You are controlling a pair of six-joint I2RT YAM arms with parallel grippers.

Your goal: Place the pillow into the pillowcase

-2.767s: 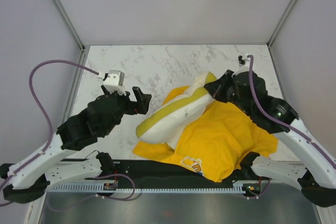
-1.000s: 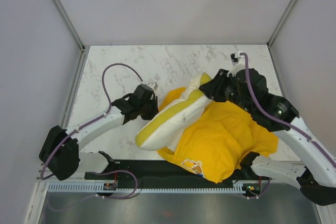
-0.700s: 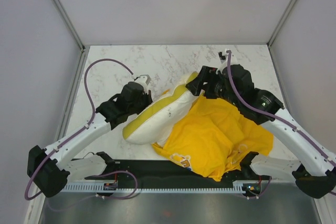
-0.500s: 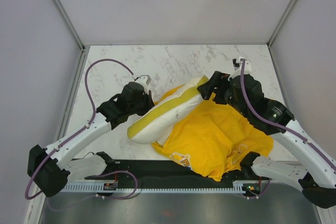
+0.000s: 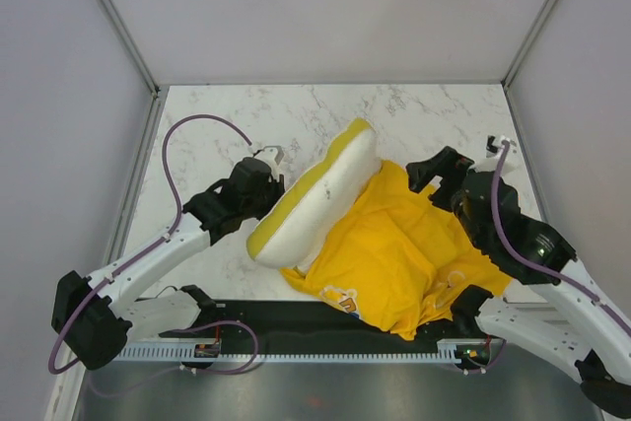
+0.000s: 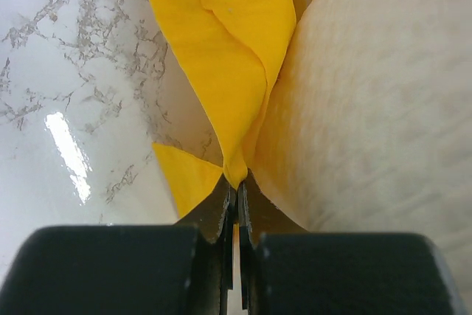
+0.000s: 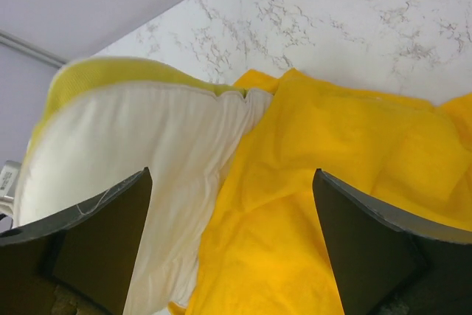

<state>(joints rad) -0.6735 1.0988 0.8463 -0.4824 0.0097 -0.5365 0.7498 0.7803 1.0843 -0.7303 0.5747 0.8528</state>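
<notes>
Your left gripper (image 6: 236, 191) is clamped tight on a thin fold of the pillowcase (image 6: 228, 57), its jaws pressed together with the yellow cloth between the tips. Just beyond those tips the fold rises as a bright yellow ridge, and a scrap of red and white print shows at its far end. Immediately right of the fold, touching it, is the pillow (image 6: 369, 108): a plump cream-white face with a fine, grainy texture. To the left of the jaws lies bare marble table (image 6: 66, 71).

Your right gripper (image 7: 230, 176) stands wide open and holds nothing. Both fingers (image 7: 96, 241) hang clear above the cloth. Below and ahead of them the pillow's white face meets the pillowcase at a seam-like edge, the pillow on the left and the wrinkled yellow cloth on the right. The pillow's yellow edge band curves along its far side.

From the overhead camera the pillow lies slantwise between the two grippers, with the yellow band on the side toward the left gripper and the white face up. Nearly all of it is bare and outside the case. The pillowcase is spread in rumpled folds in front of the right gripper, and the pillow's right edge rests on it.

You have one pillow, one pillowcase and two grippers.
</notes>
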